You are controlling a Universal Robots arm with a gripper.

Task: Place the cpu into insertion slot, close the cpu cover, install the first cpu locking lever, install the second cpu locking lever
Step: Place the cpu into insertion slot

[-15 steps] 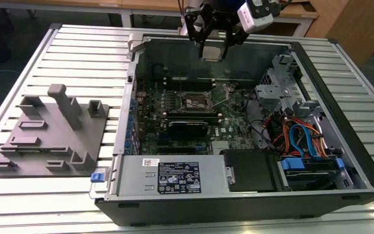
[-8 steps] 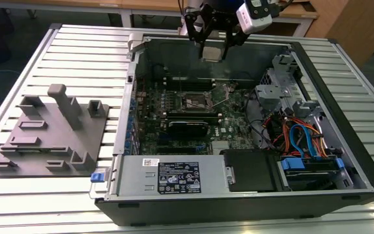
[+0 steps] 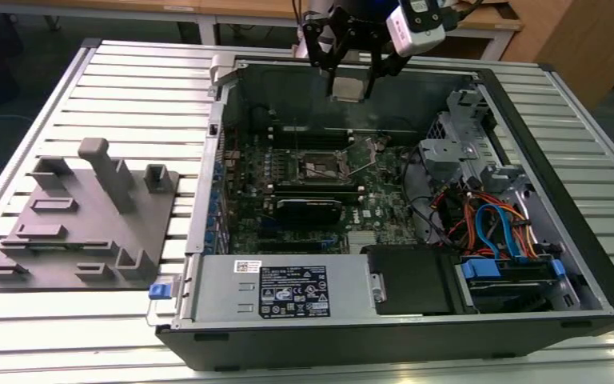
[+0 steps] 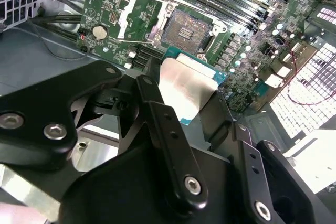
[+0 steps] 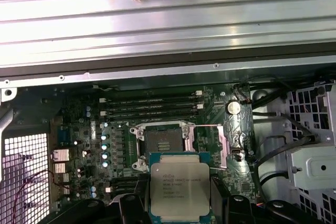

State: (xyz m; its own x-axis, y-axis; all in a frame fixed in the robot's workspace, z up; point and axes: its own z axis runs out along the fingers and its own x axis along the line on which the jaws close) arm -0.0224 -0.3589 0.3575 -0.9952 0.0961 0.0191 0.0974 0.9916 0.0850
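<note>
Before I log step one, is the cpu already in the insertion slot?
No, the end effector holds the cpu; the insertion slot lies bare.

Slatted metal tabletop carries an open black computer case, lying on its side. Inside it are a green motherboard with long memory slots and a coin battery, a silver labelled power supply, and orange and blue cables. A grey moulded fixture plate rests just beside the case, on the exterior view's left. A blue clip sits at the plate's corner.
</note>
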